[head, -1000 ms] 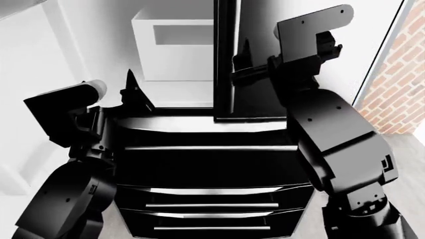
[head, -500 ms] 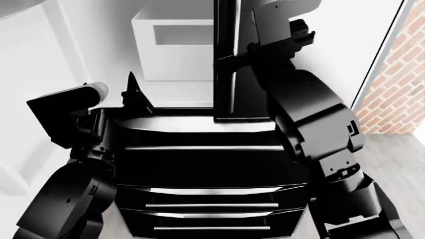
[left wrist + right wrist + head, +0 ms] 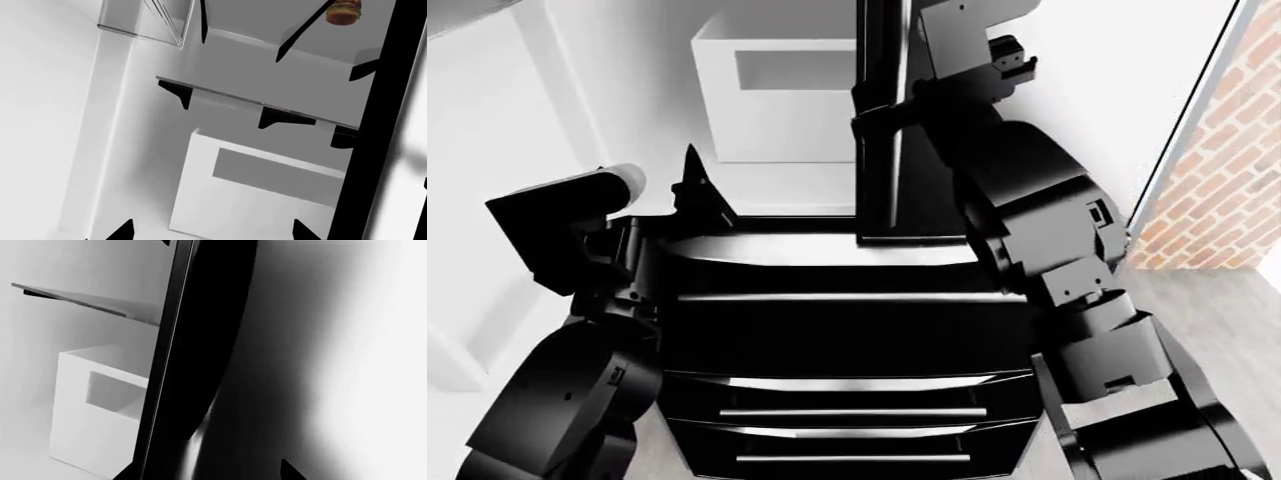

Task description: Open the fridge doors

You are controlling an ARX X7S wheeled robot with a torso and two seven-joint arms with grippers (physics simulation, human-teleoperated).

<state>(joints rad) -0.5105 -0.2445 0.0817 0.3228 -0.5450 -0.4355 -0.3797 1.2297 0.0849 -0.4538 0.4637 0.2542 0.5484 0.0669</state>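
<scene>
White fridge interior holds a white bin and burger; neither gripper's state shows.

The black right gripper sits against the tall glossy black fridge door, its jaws hidden; the door's top is cut off

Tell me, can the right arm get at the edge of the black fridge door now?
Probably yes: the right tool is already at the door edge, with nothing between them. Its grip state is unclear.
</scene>
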